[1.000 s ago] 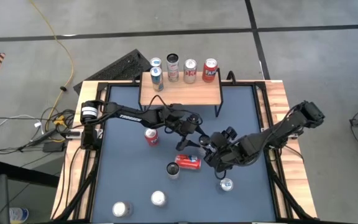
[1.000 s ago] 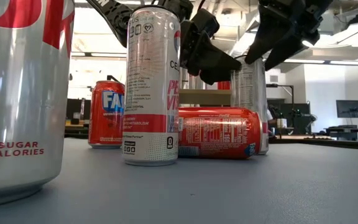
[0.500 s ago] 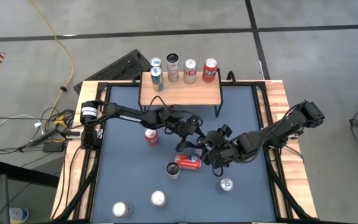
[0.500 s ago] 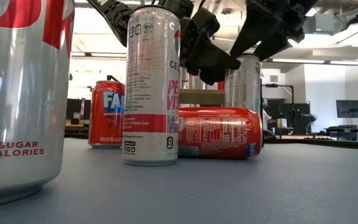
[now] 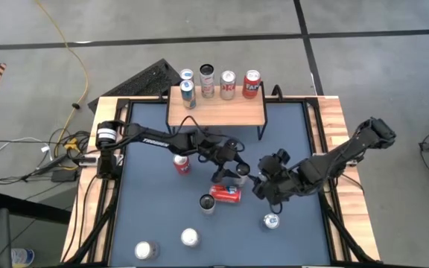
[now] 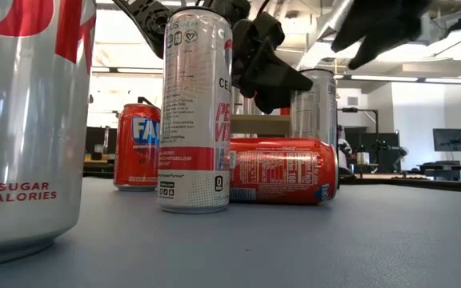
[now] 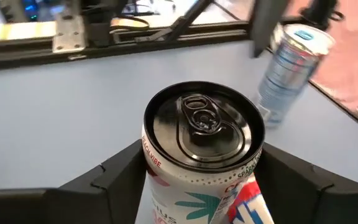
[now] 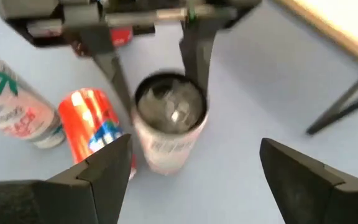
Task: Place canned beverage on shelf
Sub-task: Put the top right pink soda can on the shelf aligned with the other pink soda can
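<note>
Left wrist view: my left gripper (image 7: 201, 180) brackets the upright white slim can (image 7: 201, 155) mid-table, fingers not clearly clamped; squeeze squarely, lift straight clear of the lying red can (image 5: 225, 194), toward the wooden shelf (image 5: 216, 113); right gripper (image 8: 191, 174) wide open, empty, nearby.

Grey tiled floor (image 5: 363, 18), yellow cable (image 5: 71, 52), distant desks (image 6: 446, 170).

The right hand (image 5: 263, 181) has moved back from the silver can (image 6: 314, 120). The left hand (image 5: 234, 170) has closed in around that can.
</note>
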Robot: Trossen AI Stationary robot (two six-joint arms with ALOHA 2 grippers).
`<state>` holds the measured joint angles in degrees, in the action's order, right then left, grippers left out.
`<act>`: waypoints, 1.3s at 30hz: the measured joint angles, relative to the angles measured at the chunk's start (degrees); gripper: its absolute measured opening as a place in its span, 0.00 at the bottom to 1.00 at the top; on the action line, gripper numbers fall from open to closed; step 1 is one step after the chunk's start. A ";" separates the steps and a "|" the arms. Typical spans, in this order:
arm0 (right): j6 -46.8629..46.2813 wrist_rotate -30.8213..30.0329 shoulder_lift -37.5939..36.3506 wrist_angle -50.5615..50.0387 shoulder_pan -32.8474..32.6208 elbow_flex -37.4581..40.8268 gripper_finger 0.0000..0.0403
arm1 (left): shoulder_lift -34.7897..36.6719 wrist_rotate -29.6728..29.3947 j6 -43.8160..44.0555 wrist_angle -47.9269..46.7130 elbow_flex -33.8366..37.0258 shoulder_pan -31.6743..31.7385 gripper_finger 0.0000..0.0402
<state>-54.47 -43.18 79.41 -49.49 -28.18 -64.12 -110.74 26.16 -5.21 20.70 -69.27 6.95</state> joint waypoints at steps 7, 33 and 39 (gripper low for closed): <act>-9.07 -0.23 0.15 -4.29 -4.33 0.00 0.82 | 0.07 -13.89 9.87 0.01 -0.03 -1.78 0.60; -12.84 -0.93 0.64 -4.46 -7.79 0.00 0.82 | 0.11 -77.10 50.34 -13.86 -0.33 -13.98 0.63; -12.46 -2.10 0.64 -4.46 -7.79 0.00 0.82 | -0.01 -79.99 41.50 -24.93 -7.76 -17.23 0.63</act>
<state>-66.92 -45.28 80.05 -53.95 -35.97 -64.12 -110.75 -53.83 36.29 -4.22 -77.03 -10.28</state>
